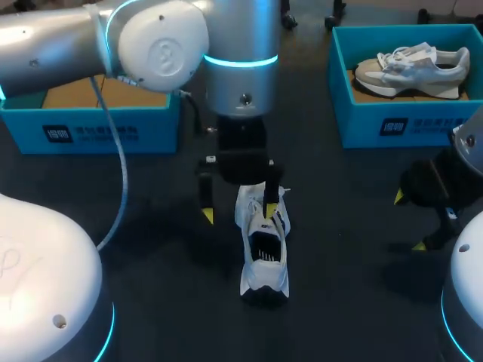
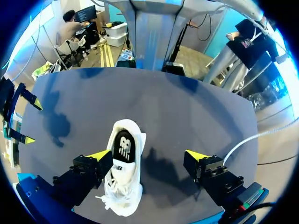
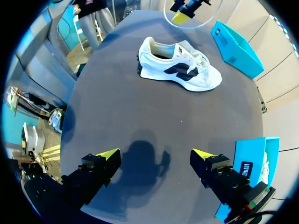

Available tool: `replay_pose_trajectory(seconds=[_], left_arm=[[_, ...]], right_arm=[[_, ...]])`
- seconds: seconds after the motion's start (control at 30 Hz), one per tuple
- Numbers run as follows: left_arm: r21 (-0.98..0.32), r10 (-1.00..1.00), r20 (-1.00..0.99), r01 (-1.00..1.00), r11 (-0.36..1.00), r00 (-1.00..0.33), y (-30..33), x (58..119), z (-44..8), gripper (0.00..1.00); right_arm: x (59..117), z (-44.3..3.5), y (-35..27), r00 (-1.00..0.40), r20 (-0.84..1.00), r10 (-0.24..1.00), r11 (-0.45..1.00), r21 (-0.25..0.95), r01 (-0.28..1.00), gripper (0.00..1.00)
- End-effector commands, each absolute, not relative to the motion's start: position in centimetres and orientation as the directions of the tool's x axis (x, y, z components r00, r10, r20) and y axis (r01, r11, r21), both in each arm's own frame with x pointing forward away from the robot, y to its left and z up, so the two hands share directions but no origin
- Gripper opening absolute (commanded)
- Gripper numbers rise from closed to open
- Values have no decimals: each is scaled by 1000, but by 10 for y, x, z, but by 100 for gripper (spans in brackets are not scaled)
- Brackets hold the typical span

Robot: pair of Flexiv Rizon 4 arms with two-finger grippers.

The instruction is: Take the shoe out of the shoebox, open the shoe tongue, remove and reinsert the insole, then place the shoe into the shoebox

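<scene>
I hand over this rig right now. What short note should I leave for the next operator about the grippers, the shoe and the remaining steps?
Left gripper: open, above the white shoe, one finger at the shoe, the other clear beside it.
Right gripper: open, empty, over bare table.
White shoe: upright mid-table, dark insole inside.
Left shoebox: partly hidden by the arm. Right shoebox: holds another shoe.
Done: shoe taken out. Insole steps: cannot tell.
Left: at least returning the shoe to its shoebox.
</scene>
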State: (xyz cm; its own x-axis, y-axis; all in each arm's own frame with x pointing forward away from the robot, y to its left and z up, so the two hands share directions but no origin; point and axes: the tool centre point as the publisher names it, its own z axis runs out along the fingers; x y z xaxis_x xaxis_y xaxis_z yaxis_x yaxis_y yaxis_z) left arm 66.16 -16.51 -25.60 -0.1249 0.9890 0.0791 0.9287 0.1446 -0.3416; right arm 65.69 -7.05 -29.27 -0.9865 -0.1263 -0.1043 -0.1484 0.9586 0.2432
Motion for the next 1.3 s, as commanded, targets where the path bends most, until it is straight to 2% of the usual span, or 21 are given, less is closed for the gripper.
replay_pose_trajectory(seconds=[0.03,0.07,0.13,0.17,0.2,0.23,0.5,0.6,0.7,1.03,1.3], left_arm=[[-332,978,100,921,204,-181,-173,655,-261,100],[-333,970,103,911,244,-222,-172,649,-261,100],[-352,885,168,812,465,-434,-176,641,-258,100],[-350,774,172,697,626,-609,-181,634,-254,100],[-286,654,91,610,739,-751,-178,622,-252,100],[-255,640,48,610,750,-767,-172,609,-246,100],[-255,640,48,610,750,-767,-172,609,-246,100],[-271,405,82,371,888,-911,-182,618,-253,100],[-256,286,67,260,931,-956,-183,611,-261,100],[-158,14,-6,15,987,-1000,-202,587,-286,100],[-118,-49,-2,-49,992,-999,-200,586,-300,100]], right_arm=[[656,-293,-71,-986,-107,-126,959,242,-149,100],[656,-293,-71,-986,-107,-126,959,242,-149,100],[656,-293,-71,-986,-107,-126,959,242,-149,100],[656,-293,-71,-986,-107,-126,959,242,-149,100],[656,-293,-71,-986,-107,-126,959,242,-149,100],[656,-293,-71,-986,-107,-126,959,242,-149,100],[656,-293,-71,-986,-107,-126,959,242,-149,100],[656,-293,-71,-986,-107,-126,959,242,-149,100],[656,-293,-71,-986,-107,-126,959,242,-149,100],[656,-293,-71,-986,-107,-126,959,242,-149,100],[656,-293,-71,-986,-107,-126,959,242,-149,100]])
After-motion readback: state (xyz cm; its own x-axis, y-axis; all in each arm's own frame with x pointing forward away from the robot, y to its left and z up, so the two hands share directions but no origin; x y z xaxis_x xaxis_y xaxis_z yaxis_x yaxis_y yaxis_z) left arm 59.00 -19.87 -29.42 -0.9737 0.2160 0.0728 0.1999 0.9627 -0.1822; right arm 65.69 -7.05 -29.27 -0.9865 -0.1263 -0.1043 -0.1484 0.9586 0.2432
